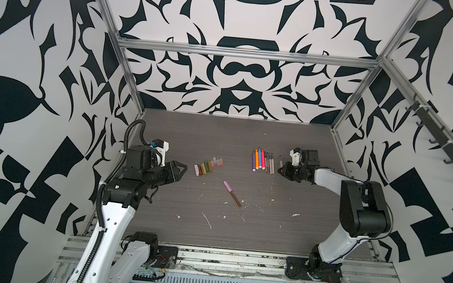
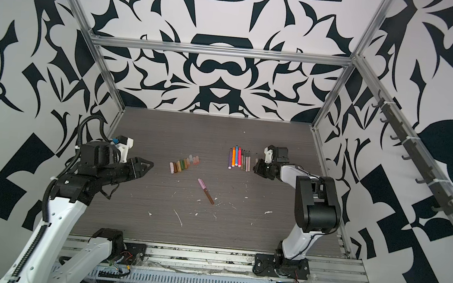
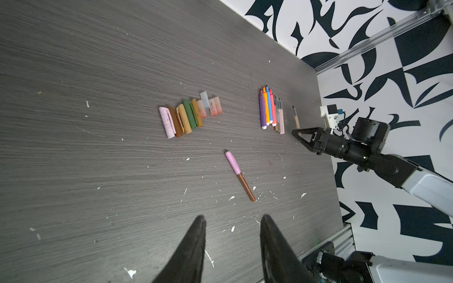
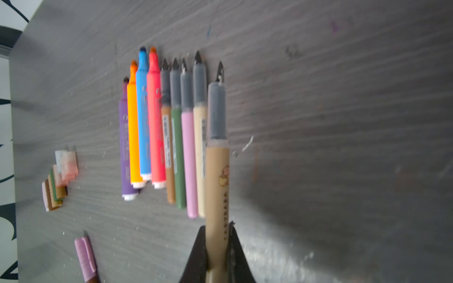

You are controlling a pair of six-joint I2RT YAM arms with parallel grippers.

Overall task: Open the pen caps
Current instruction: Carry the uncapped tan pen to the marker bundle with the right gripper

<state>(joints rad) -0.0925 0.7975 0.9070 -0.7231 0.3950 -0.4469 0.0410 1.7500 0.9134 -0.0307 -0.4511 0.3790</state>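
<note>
I am clamping my right end effector [image 4: 217, 230] on the rear end of a tan pen [image 4: 217, 176]. The pen is uncapped, and its grey neck and dark tip are pointing toward the back wall. In both top views I am holding it just to the right of the row of pens [image 1: 262, 162], which are lying side by side on the table [image 1: 220, 136] with their tips bare. Whether the tan pen is touching the table I cannot tell.

My left end effector [image 3: 232, 220] is hanging over the left side of the table with its fingers apart and gripping nothing. The pen caps [image 3: 190, 114] are lying in a tight slanted row between my left end effector and the pens, apart from both.

One capped pen [image 3: 240, 175] is lying alone at a slant nearer the front, between the two rows. It is wearing a lilac cap [image 3: 232, 162] on a brown body. White flecks [image 1: 208, 219] are lying scattered around it.
</note>
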